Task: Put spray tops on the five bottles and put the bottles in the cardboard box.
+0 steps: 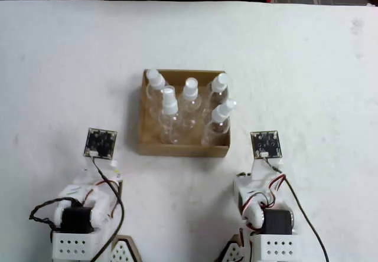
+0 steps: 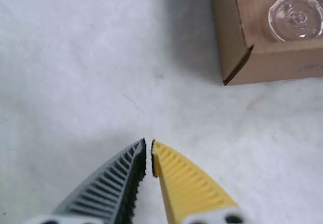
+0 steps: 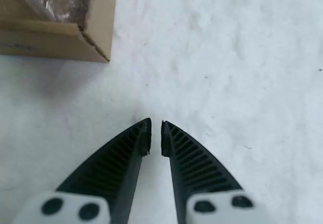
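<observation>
A shallow brown cardboard box (image 1: 183,150) with an open top sits on the table, its long sides running left to right. Five clear plastic bottles (image 1: 190,113) stand upright inside it, packed close together and filling most of the space. Each one carries a white spray top (image 1: 189,87). Three bottles stand along the far wall, at the left corner, the middle and the right corner. The other two stand nearer the front wall, one left of centre and one at the right. The nozzles point in different directions.
</observation>
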